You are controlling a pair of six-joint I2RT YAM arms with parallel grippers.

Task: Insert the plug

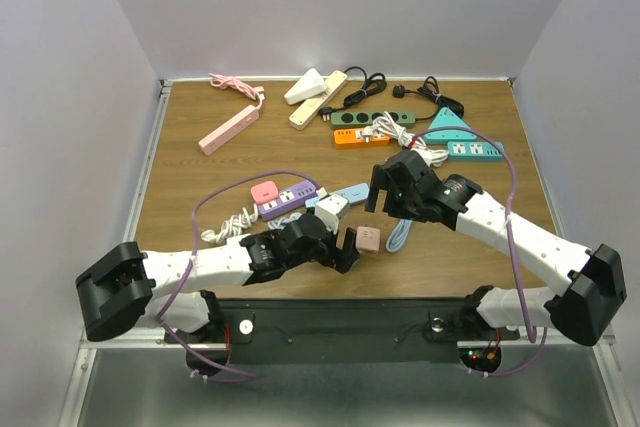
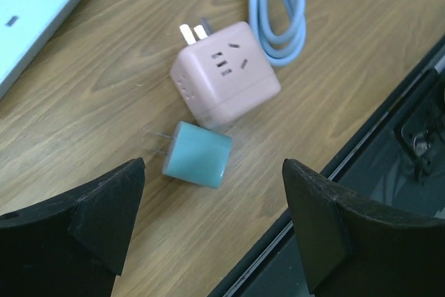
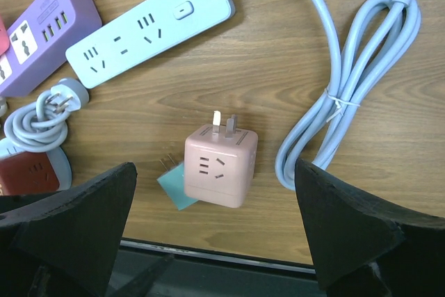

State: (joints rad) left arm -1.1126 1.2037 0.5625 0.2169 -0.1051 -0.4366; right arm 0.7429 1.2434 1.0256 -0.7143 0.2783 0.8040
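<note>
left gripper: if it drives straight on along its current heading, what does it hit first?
Most likely the teal plug, centred between the fingers of the open left gripper; the pink cube socket sits just beyond. Depth is unclear.

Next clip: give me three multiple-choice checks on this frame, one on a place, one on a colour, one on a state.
1. The teal plug lies: A beside the pink cube; B on top of it; C inside a claw.
2. The strip nearest that cube is: A green; B light blue; C orange.
3. The left claw is: A shut on the plug; B shut on a cable; C open, empty.
A: it rests on the table next to the cube. B: the right wrist view shows it. C: fingers apart, gripping nothing.
</note>
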